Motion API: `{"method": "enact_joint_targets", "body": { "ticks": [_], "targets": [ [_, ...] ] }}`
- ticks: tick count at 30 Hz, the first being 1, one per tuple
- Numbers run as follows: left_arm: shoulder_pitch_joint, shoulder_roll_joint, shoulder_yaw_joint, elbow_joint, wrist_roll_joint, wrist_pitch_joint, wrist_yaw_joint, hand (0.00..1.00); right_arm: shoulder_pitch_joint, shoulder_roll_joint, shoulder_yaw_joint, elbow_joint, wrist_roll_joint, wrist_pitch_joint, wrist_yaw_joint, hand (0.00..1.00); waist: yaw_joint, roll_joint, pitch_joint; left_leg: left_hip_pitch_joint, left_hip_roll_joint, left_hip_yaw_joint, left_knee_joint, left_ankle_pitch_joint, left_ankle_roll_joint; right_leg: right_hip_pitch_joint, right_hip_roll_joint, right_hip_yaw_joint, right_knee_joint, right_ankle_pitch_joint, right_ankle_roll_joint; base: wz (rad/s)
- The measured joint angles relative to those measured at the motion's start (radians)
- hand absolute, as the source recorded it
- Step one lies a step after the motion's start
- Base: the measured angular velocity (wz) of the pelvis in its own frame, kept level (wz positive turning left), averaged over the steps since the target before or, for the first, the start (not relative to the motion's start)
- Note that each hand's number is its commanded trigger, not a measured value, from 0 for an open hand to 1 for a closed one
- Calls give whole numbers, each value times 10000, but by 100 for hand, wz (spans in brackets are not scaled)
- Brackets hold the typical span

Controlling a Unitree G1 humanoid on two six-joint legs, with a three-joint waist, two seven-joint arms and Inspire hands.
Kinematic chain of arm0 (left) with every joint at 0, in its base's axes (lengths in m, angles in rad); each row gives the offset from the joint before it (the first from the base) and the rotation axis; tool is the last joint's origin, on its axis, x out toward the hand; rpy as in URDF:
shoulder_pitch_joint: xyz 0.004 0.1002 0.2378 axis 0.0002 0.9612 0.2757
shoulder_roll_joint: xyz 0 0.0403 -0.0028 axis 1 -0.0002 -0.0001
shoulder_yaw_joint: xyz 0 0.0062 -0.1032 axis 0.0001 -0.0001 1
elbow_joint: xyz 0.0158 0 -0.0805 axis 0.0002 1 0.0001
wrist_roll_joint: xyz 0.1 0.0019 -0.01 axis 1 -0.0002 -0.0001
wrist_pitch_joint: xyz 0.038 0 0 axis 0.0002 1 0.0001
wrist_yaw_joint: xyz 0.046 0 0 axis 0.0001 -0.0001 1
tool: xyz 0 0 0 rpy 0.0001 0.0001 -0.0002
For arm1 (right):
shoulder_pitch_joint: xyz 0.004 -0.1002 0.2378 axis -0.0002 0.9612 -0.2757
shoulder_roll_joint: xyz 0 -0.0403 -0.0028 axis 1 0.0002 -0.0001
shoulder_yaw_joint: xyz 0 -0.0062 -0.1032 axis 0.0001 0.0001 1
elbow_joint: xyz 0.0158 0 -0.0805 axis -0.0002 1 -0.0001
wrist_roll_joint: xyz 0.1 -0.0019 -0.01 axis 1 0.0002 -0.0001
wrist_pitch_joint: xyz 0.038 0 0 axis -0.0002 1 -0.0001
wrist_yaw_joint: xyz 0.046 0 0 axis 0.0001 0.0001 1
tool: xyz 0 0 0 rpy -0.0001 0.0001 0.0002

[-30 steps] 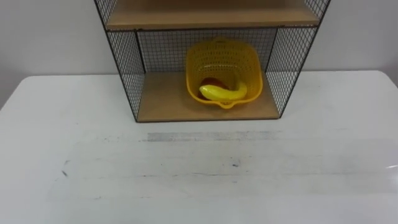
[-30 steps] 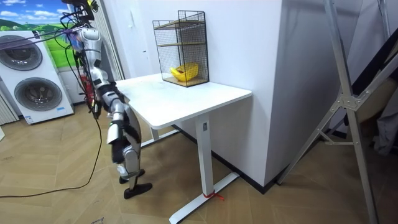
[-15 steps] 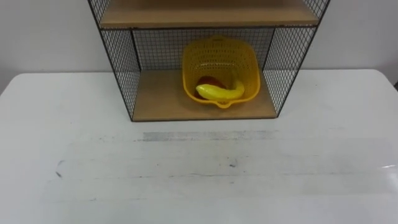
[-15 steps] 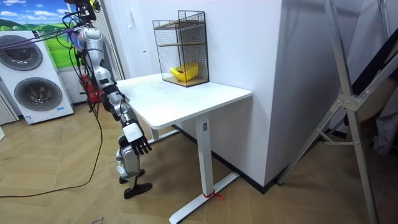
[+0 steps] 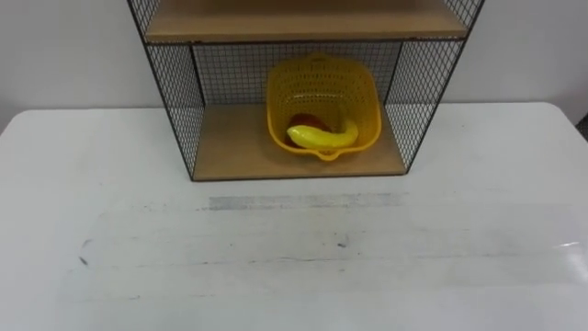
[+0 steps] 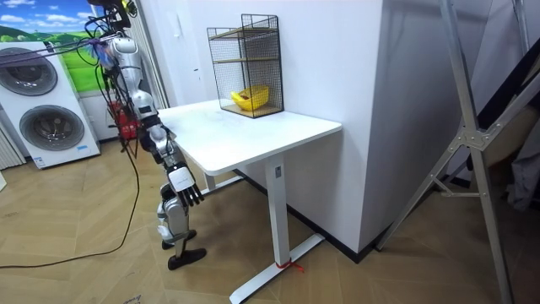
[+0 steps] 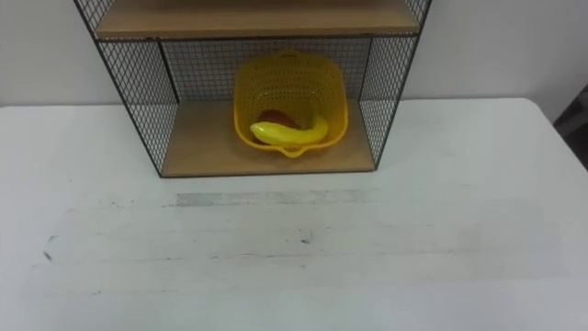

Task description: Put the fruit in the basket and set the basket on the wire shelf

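right hand (image 6: 186, 192) hangs at side, fingers loosely spread

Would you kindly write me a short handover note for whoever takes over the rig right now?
Hands: the right hand is open, hanging low beside the table edge and holding nothing.
Things: the basket sits on the bottom board of the wire shelf, with the banana and a red fruit inside.
Done: fruit in basket, basket on shelf.
Left: nothing that I can see.

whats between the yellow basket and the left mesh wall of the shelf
Nothing but bare wooden board lies between the basket and the mesh wall, in both eye views.
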Motion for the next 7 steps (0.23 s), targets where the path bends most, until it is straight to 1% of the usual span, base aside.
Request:
{"method": "enact_joint_targets", "body": {
  "ticks": [2,4,7],
  "targets": [
    [-6,17,-59,-2,187,-36,-12,0,-7,2,101,0,8,-57,95,0,-4,-24,8,-9,6,8,0,0,0,-39,2,-12,-2,0,0,0],
    [1,35,-44,-1,442,-157,-10,0,-12,13,129,-3,3,-159,237,0,1,-59,6,-65,7,18,1,0,-1,-100,2,-5,8,2,0,0],
    [26,35,-33,-2,740,-194,-6,0,-11,17,129,-13,9,-211,360,0,5,-73,7,-158,19,63,3,4,0,-156,5,2,7,21,-4,0]
  ]
}}
